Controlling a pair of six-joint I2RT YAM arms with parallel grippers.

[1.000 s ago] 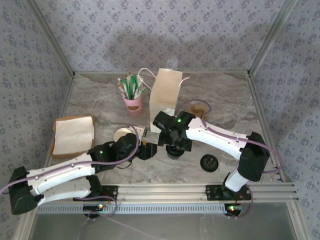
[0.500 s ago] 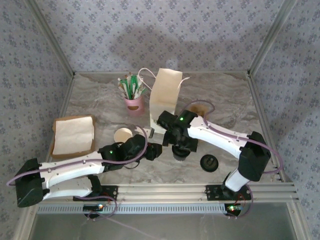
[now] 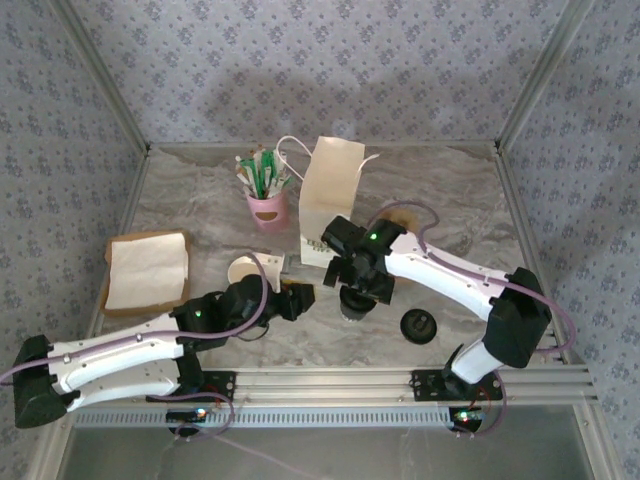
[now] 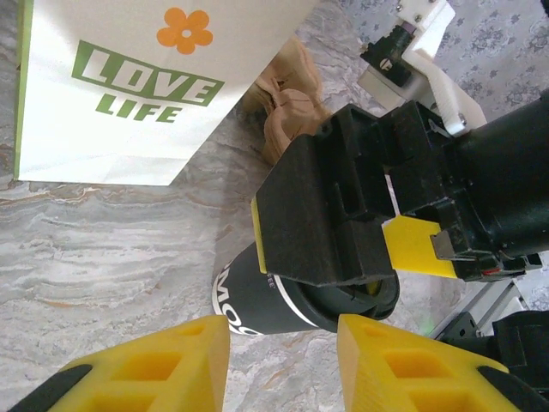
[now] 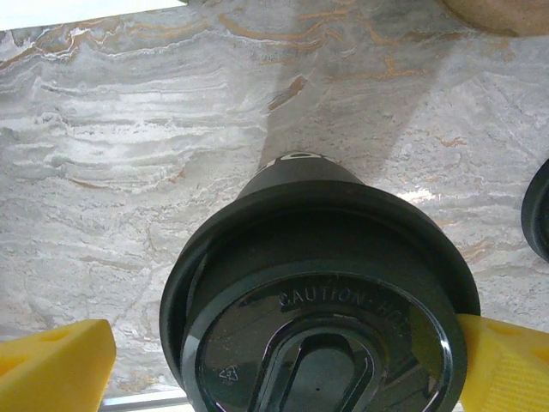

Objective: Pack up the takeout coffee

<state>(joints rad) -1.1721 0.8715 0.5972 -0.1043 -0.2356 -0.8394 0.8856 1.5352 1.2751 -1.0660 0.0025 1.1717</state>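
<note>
Entry, as seen from above the table.

The takeout coffee stands upright on the marble table with its lid on. It is directly beneath the right gripper and just in front of the white bag. It is outside the bag.

Right gripper: fingers spread wide, one on each side of the black lid. The finger nearer the loose lid meets the rim of the cup's lid. The other finger stands clear, with bare table between it and the rim. This is a straddle, not a grip.

Left gripper: yellow fingers partly apart with nothing between them. The cup's dark wall lies just beyond the fingertips, under the black body of the right gripper. I cannot tell whether the tips touch it.

Compared with the earlier frames:
- Half a second ago the left arm reached furthest toward the cup. Its gripper now sits slightly back from that reach, though still closer in than a second ago.
- The right gripper is over the cup at all three times, with only small shifts of the wrist.
- The cup itself is in about the same spot, as far as the top view shows past the gripper.
- The bag, the loose lid, the open cup behind the left gripper and the pink pot have not moved.
</note>
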